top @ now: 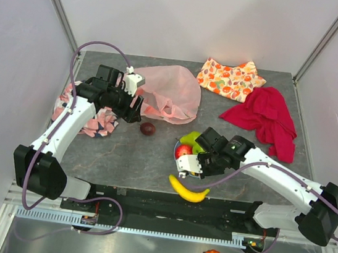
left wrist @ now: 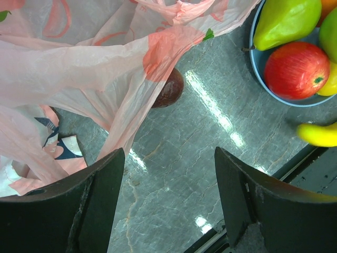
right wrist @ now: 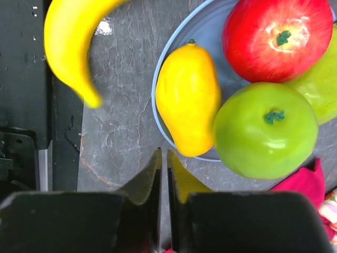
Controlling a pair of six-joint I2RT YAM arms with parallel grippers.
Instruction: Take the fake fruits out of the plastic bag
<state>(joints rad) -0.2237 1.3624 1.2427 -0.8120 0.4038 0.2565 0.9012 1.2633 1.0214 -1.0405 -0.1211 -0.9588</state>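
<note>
Worktop [top: 152, 155] of grey marble carries almost everything. The pink plastic bag [top: 167, 92] lies crumpled toward the back left, just beside the left gripper [left wrist: 168, 153], whose fingers stand wide apart over bare stone with nothing between them. A red cloth [top: 263, 117] and a fruit-print cloth [top: 231, 78] lie at the back right, and a pink-and-black patterned cloth [top: 98, 123] lies under the left arm. The right gripper [right wrist: 163, 154] hangs at the near rim of a blue plate [right wrist: 208, 31], its fingers drawn almost together on nothing. On the plate sit a green pear [left wrist: 287, 21], red apple [right wrist: 276, 39], green apple [right wrist: 266, 129] and yellow fruit [right wrist: 187, 100]. A banana [top: 188, 191] lies near the front edge. A dark purple fruit [top: 148, 129] rests just in front of the bag.
</note>
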